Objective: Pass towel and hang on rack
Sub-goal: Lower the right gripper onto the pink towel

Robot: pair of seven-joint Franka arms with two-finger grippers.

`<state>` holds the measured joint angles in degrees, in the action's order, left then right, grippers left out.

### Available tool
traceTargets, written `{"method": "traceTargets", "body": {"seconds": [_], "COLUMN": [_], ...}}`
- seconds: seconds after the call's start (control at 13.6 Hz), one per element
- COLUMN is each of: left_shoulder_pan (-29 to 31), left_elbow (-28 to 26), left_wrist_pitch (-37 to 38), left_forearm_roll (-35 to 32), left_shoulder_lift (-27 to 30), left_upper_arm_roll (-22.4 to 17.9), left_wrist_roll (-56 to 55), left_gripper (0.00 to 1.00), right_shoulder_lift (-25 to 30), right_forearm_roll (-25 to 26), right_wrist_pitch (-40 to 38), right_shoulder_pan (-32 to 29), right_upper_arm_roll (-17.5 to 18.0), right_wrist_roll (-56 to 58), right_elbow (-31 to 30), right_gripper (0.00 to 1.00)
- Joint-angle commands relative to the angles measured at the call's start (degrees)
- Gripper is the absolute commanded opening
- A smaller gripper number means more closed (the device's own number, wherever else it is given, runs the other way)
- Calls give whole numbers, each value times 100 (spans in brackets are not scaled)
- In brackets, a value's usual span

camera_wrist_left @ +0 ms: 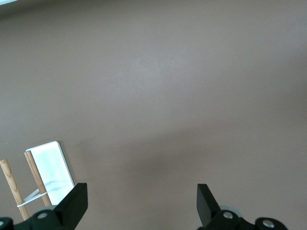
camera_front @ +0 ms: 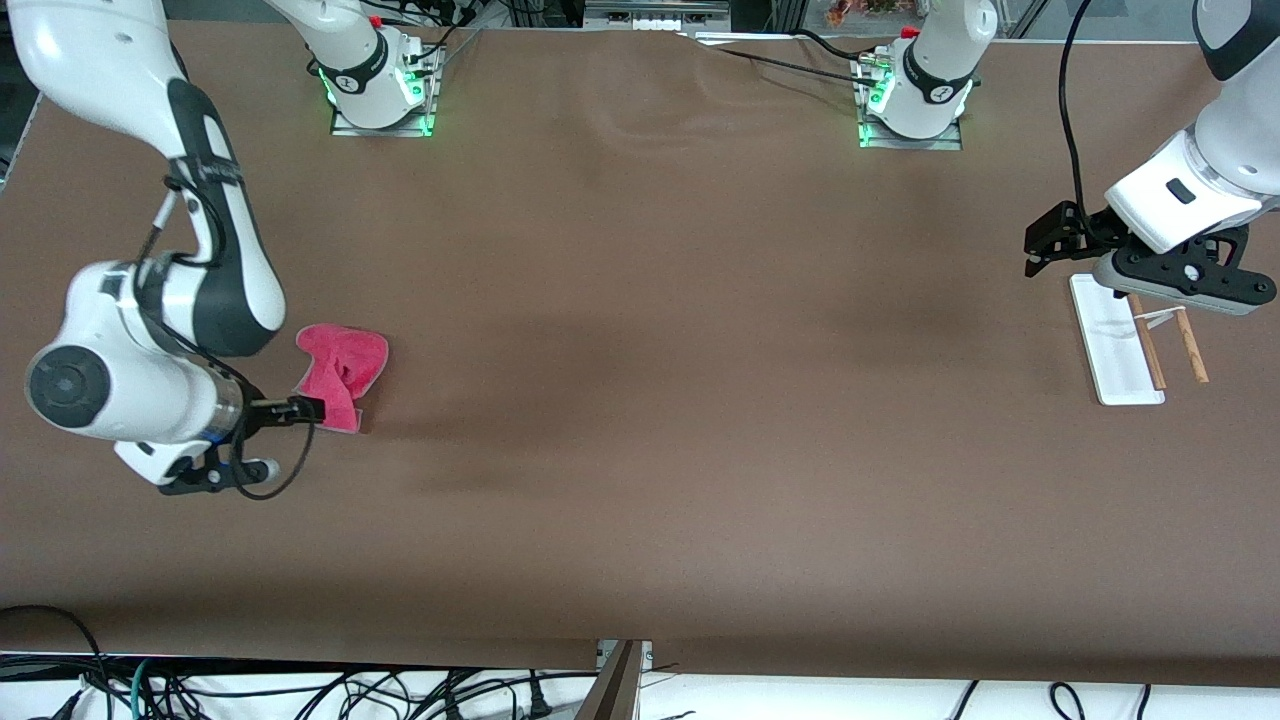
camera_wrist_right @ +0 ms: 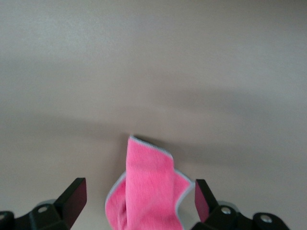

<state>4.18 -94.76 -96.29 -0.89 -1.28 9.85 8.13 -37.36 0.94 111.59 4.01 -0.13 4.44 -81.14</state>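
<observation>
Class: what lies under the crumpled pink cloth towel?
Only the brown table shows around the crumpled pink cloth towel. Its folds hide whatever they cover. The open right gripper straddles it.

Towel (camera_front: 342, 374) on the counter (camera_front: 640, 400) at the right arm's end, right hand (camera_front: 300, 408) at its edge nearer the front camera, rack (camera_front: 1118, 342) at the left arm's end, left hand (camera_front: 1045, 240) over the counter beside it

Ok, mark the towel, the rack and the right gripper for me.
towel (camera_front: 342, 372), front view, middle of the pink cloth.
rack (camera_front: 1112, 340), front view, bare white base.
right gripper (camera_wrist_right: 139, 201), right wrist view, midway between fingertips, over the towel.
</observation>
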Motion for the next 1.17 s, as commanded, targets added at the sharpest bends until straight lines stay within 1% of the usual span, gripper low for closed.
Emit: {"method": "traceTargets", "body": {"seconds": [0.0, 0.22, 0.66, 1.1], "left_shoulder_pan": [-23, -23, -23, -23], "left_elbow": [169, 169, 169, 169], "left_wrist_pitch": [120, 120, 120, 120], "left_forearm_roll": [-139, -139, -139, -139], "left_shoulder_lift": [-74, -74, -74, -74], "left_upper_arm_roll": [25, 25, 25, 25], "left_wrist_roll": [-84, -84, -84, -84], "left_gripper": [100, 100, 100, 100], "right_shoulder_lift": [-340, -649, -843, -843], "right_forearm_roll": [-121, -121, -129, -138], "right_wrist_pitch": [370, 819, 846, 750], "right_shoulder_pan": [-23, 47, 109, 109], "right_upper_arm_roll": [57, 66, 66, 66], "right_wrist_roll": [4, 4, 4, 4], "right_elbow": [46, 20, -86, -323], "right_gripper": [100, 100, 100, 100]}}
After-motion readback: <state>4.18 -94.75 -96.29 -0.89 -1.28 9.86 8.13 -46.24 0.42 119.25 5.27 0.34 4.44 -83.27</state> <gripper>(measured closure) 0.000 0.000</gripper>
